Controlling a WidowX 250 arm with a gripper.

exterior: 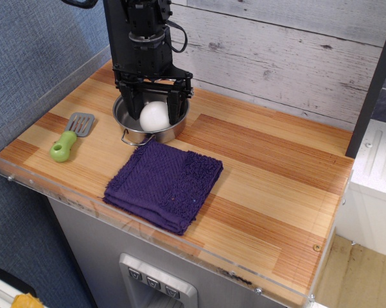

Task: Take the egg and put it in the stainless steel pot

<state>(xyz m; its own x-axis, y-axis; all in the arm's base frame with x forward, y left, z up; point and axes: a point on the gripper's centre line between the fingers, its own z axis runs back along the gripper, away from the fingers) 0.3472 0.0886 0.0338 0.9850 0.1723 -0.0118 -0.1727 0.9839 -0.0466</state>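
Note:
The egg [155, 117] is a smooth white rounded object low inside the stainless steel pot [130, 128], just under the level of its rim. My gripper [155, 109] reaches down from above over the pot. Its two black fingers [177, 106] stand on either side of the egg and are opening to let it go. The pot is small, round and shiny, with a wire loop handle [133, 137] at the front. It stands at the back left of the wooden counter. Whether the egg touches the pot's bottom cannot be told.
A folded purple towel [164, 183] lies right in front of the pot. A green-handled grey spatula [70, 136] lies to the pot's left. A clear rail [83, 205] runs along the counter's front edge, and a plank wall stands behind.

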